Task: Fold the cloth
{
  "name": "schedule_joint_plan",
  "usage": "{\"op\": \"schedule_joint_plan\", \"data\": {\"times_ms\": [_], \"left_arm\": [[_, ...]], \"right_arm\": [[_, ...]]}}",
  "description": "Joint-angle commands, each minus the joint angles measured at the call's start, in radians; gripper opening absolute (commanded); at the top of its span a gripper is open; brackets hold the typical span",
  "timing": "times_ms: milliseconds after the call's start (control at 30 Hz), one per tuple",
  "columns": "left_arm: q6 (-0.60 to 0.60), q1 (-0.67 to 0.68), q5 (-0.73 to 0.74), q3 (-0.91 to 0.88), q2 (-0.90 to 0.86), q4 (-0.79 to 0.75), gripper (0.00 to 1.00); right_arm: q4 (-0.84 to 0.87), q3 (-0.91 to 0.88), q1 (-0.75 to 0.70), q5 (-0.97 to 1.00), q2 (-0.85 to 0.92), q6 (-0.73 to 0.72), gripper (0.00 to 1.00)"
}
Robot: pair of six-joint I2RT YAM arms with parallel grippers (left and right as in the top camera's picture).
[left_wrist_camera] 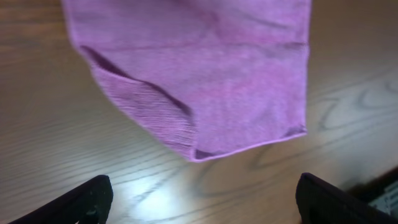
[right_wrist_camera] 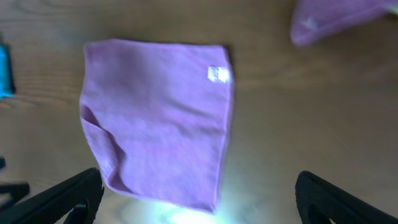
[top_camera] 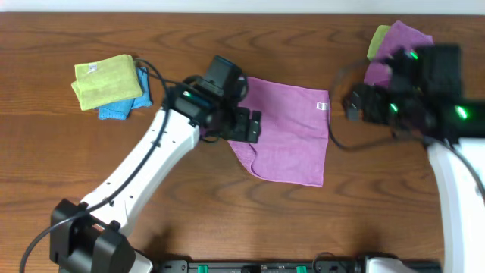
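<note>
The square pinkish-purple microfibre cloth [top_camera: 292, 129] lies near the middle of the brown wooden table [top_camera: 61, 167], its near left corner turned over on itself. Both the left gripper [top_camera: 246, 125], at the cloth's left edge, and the right gripper [top_camera: 356, 102], off its right edge, stand wide apart and empty. Best draw that corner flat first, then pinch low; no container shows.

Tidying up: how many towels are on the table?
5: the cloth, centre; a yellow-green towel on a blue towel, left; another yellow-green towel and a violet towel, top right, where the right arm may hide more.
</note>
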State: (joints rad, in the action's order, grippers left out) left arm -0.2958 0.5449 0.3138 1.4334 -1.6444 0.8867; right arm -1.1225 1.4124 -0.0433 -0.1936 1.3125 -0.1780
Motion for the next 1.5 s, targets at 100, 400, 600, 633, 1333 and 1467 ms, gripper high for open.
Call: {"op": "schedule_joint_plan", "data": {"times_ms": [100,400,600,633,1333,1467], "left_arm": [[-0.019,0.071,-0.002,0.021,-0.062,-0.040,0.96],[-0.044,0.118,0.043,0.021,-0.216,-0.106,0.96],[-0.130,0.120,-0.084,0.021,-0.259,-0.021,1.00],[-0.169,0.121,-0.127,0.022,-0.259,0.005,1.00],[-0.367,0.221,-0.393,0.022,-0.288,0.032,0.95],[-0.366,0.221,-0.396,0.022,-0.338,0.036,0.94]], "right_arm": [[-0.005,-0.227,-0.080,-0.076,-0.230,0.030,0.99],[-0.027,-0.303,-0.080,-0.086,-0.345,0.006,0.99],[-0.026,-0.303,-0.080,-0.100,-0.345,-0.009,0.99],[-0.026,-0.303,-0.080,-0.100,-0.345,-0.009,0.99],[0.017,-0.303,-0.080,-0.138,-0.345,-0.047,0.99],[0.019,-0.303,-0.080,-0.140,-0.345,-0.054,0.99]]}}
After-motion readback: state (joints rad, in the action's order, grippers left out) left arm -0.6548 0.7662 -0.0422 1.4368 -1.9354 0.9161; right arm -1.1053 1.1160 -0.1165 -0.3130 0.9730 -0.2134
